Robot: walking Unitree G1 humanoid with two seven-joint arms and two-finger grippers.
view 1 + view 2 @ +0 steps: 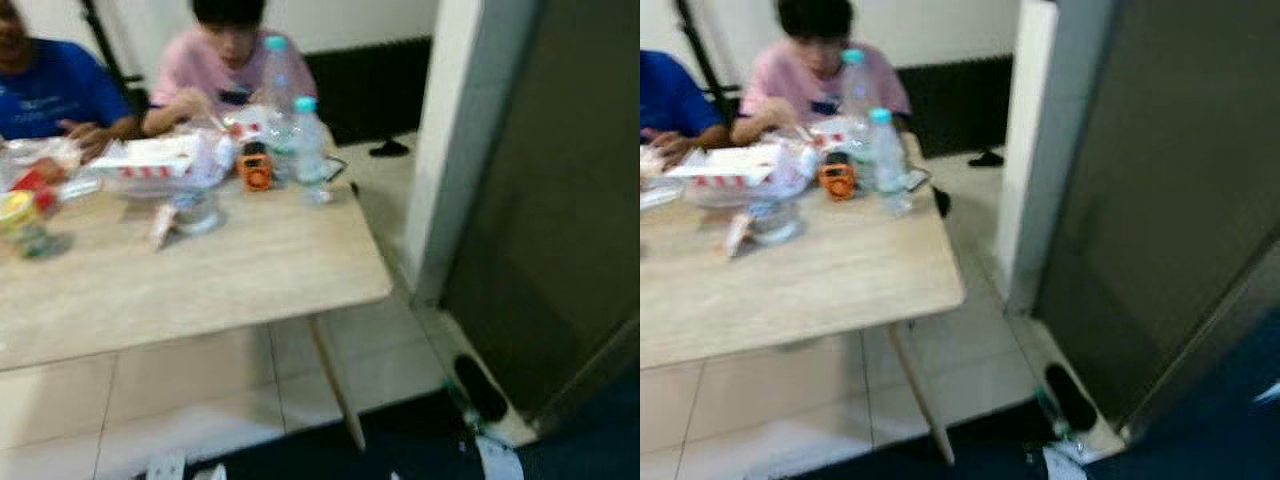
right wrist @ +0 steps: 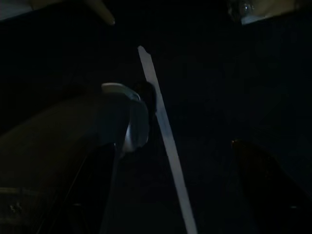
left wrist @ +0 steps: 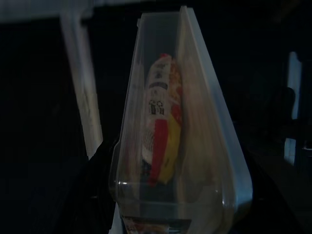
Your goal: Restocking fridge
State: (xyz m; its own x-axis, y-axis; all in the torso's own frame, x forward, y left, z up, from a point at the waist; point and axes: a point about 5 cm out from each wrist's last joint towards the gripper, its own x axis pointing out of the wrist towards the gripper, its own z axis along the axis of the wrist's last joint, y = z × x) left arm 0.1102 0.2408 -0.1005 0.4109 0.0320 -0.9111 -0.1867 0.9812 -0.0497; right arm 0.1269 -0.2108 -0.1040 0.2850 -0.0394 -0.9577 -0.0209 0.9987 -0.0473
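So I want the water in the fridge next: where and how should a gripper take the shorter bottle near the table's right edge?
Probably around the body, just below the shoulder. The shorter bottle stands upright beside the table's right edge, so come in level from that open side. The taller bottle and an orange object crowd its left and rear, making those approaches riskier.

I stood in a home dining area. Evidence: pale wooden table (image 1: 200, 270) on a white tiled floor (image 1: 190, 400), two people seated eating at it, water bottles (image 1: 308, 150) and food boxes (image 1: 150, 160) on top, a tall dark fridge (image 1: 1160, 200) beside it.
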